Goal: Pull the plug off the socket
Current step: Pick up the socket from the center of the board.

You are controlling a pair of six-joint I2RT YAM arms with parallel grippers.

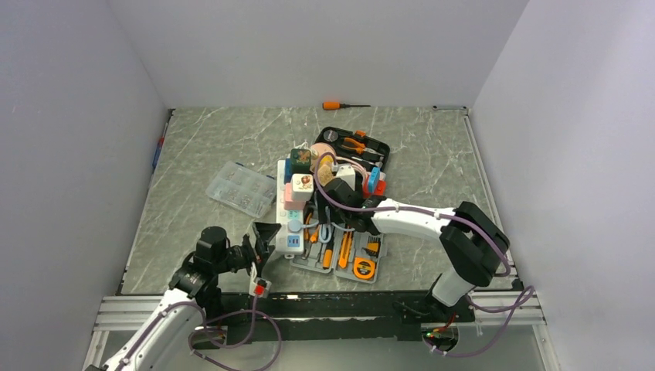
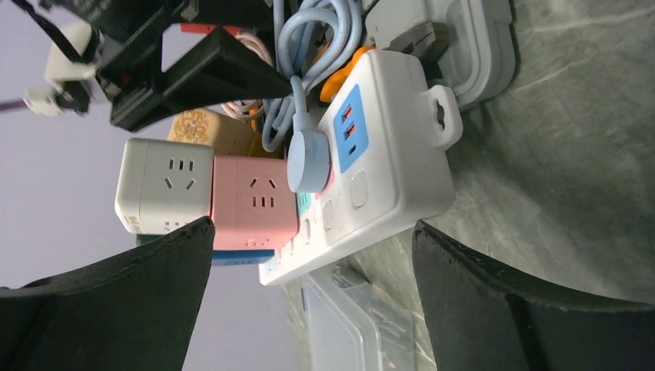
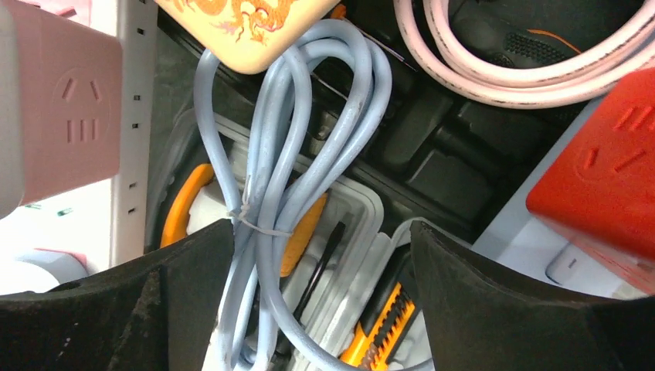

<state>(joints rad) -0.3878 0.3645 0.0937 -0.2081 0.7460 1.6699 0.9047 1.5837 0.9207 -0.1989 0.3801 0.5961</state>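
The socket (image 1: 291, 207), a long white power strip with pastel outlets, lies in the middle of the table. A round light-blue plug (image 2: 308, 161) sits in it near its front end (image 1: 294, 226). The plug's light-blue cable (image 3: 266, 166) runs off in tied loops. My left gripper (image 1: 266, 235) is open just left of the strip's front end; in the left wrist view its jaws (image 2: 313, 229) frame the strip without touching it. My right gripper (image 1: 334, 216) hangs open over the cable bundle, and the loops pass between its fingers (image 3: 320, 229), close to the left one.
Pink (image 2: 253, 202) and white (image 2: 164, 185) cube adapters sit on the strip, with a red cube (image 3: 610, 185) nearby. A grey tool tray (image 1: 340, 259) lies right of the strip, a black case (image 1: 357, 147) behind it. A clear box (image 1: 241, 188) lies left, an orange screwdriver (image 1: 340, 105) at the back.
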